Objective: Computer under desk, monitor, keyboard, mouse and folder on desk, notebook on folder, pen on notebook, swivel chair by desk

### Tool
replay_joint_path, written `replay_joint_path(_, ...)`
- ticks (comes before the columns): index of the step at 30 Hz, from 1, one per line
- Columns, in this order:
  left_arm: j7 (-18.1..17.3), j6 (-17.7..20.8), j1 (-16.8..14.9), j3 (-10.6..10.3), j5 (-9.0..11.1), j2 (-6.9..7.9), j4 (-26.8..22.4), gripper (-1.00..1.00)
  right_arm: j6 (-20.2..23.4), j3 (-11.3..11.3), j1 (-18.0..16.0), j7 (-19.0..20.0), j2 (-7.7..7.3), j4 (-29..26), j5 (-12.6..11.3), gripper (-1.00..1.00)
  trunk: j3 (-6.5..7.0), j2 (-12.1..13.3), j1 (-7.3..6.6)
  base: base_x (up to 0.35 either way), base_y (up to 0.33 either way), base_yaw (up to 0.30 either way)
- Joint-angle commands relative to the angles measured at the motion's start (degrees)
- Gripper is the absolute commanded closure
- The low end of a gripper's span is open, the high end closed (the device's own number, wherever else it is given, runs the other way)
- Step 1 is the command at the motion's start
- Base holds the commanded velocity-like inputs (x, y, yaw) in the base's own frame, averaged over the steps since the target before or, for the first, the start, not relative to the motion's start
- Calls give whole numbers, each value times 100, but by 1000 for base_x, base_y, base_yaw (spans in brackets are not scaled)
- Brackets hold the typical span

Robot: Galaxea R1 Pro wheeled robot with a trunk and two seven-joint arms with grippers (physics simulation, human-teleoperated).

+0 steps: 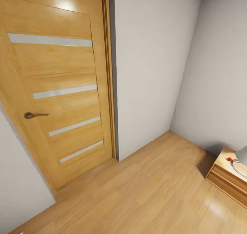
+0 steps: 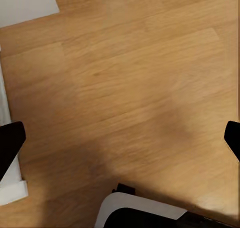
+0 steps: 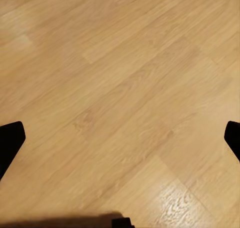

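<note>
Robot judged in transit; desk, monitor, keyboard, chair not sighted, so bearing, long axis and nearer arm cannot be told.

Landmark: wooden door (image 1: 56,90).
- On door: lever handle (image 1: 34,115), glazed strips.
- Right of door: grey wall corner (image 1: 147,73), then wood floor (image 1: 144,189).
- Far right of door: low wooden cabinet (image 1: 226,179), red-tipped item on top, identity unclear.

Left gripper (image 2: 120,143): fingertips spread wide, nothing held, floor below.
Right gripper (image 3: 120,143): likewise spread wide, nothing held.
</note>
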Motion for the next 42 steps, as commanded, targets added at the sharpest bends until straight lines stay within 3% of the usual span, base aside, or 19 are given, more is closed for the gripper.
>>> replay_joint_path(1, -8, -4, 1, -11, 30, 1, -11, -100, -16, -5, -4, -15, 2, 4, 6, -100, -8, -7, 5, 328, -101, 1)
replay_joint_path(13, -1, -5, 2, -2, 37, 6, -11, -100, -16, -5, -4, -15, 2, 4, 9, -100, -8, -7, 5, 307, -153, 45)
replay_joint_path(32, 1, -30, -1, 0, 39, 6, -11, -100, -22, 0, -4, -28, 7, 4, 13, -100, -8, -7, 5, 34, -41, 267)
replay_joint_path(42, -1, -8, 2, -10, 39, -3, -11, -100, -32, 7, -4, -42, 18, 4, 15, -100, -8, -7, 5, 189, -169, 277)
